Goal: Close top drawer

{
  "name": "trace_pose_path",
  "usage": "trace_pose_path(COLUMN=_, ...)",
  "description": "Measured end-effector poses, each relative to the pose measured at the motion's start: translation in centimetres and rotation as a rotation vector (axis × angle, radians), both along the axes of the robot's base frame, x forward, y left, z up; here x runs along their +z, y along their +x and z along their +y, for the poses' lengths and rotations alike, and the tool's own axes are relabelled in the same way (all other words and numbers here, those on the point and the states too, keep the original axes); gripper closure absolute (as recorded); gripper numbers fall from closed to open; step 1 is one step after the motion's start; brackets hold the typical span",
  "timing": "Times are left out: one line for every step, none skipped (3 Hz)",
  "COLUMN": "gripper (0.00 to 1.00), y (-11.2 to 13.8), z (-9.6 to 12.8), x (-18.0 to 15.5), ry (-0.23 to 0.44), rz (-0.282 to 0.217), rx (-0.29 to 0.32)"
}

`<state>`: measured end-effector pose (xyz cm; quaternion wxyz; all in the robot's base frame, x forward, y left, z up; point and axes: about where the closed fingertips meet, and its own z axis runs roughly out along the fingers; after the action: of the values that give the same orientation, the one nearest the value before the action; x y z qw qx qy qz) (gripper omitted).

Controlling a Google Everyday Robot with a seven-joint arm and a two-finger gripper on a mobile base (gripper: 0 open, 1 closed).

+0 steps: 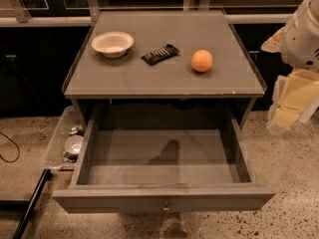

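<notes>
The top drawer (pixel 164 199) is pulled far out of the grey cabinet toward me. Its long flat front panel carries a small round metal knob (pixel 166 206) at the middle. The drawer box is deep and holds nothing; only a dark shadow lies on its floor (pixel 159 158). My gripper (pixel 290 106), on a white arm with pale yellow fingers, hangs at the right edge of the view. It is to the right of the cabinet's front corner, above and beyond the drawer's right side, and touches nothing.
On the cabinet top (pixel 164 78) stand a white bowl (pixel 112 43), a black packet (pixel 160 54) and an orange (pixel 202 60). A clear bin (pixel 59 143) with small items lies on the speckled floor left of the drawer. A black bar (pixel 30 203) crosses the lower left.
</notes>
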<state>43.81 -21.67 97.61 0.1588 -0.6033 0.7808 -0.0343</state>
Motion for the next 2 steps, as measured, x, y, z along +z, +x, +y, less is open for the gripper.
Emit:
trace_pose_path(gripper=0.0, y=-0.57, z=-0.96, x=-2.85, ry=0.022, rz=0.032, rx=-0.023)
trace_pose_path(gripper=0.0, y=-0.57, z=-0.97, x=-2.86, ry=0.022, rz=0.032, rx=-0.023)
